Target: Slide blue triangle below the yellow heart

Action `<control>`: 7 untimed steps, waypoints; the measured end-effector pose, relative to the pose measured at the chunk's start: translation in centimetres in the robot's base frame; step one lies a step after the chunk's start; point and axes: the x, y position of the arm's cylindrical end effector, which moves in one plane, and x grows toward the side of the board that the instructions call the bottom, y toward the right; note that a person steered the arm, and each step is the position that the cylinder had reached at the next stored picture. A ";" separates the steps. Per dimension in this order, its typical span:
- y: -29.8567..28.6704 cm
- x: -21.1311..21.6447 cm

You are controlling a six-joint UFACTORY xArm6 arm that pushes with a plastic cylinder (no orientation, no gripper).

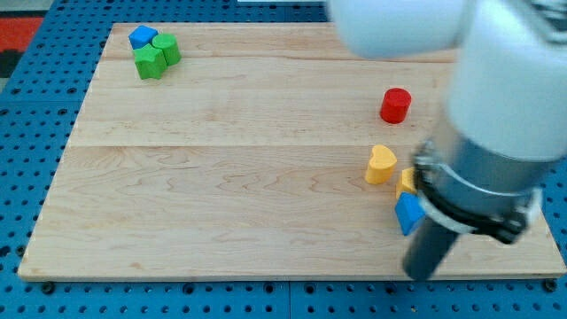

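Working near the view's right edge, I am taking the yellow heart (381, 165) as the landmark for every position. The blue triangle (408, 213) is lying just below and slightly right of the heart, close but apart from it. A second yellow block (406, 182) is sitting between the two, right of the heart; the arm is hiding most of it, so I cannot tell its shape. The rod is descending right of the triangle, and my tip (423, 273) is moving below and right of the heart, lower than the triangle. The rod carries no jaws, so it is holding nothing; whether it is touching the triangle's right edge is probably not resolvable here.

Risks from this position:
- A leftward push applied off-centre is likely to spin the triangle rather than translate it.
- An upward component would be driving the triangle into the hidden yellow block, and that block into the heart, displacing the landmark.
- A downward component would be sending the triangle toward the wooden board's (221, 177) lower edge.

The red cylinder (395, 105), above the heart, is well clear.
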 end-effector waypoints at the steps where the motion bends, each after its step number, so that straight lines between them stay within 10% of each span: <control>1: 5.8 0.0; 7: 0.1 -3.2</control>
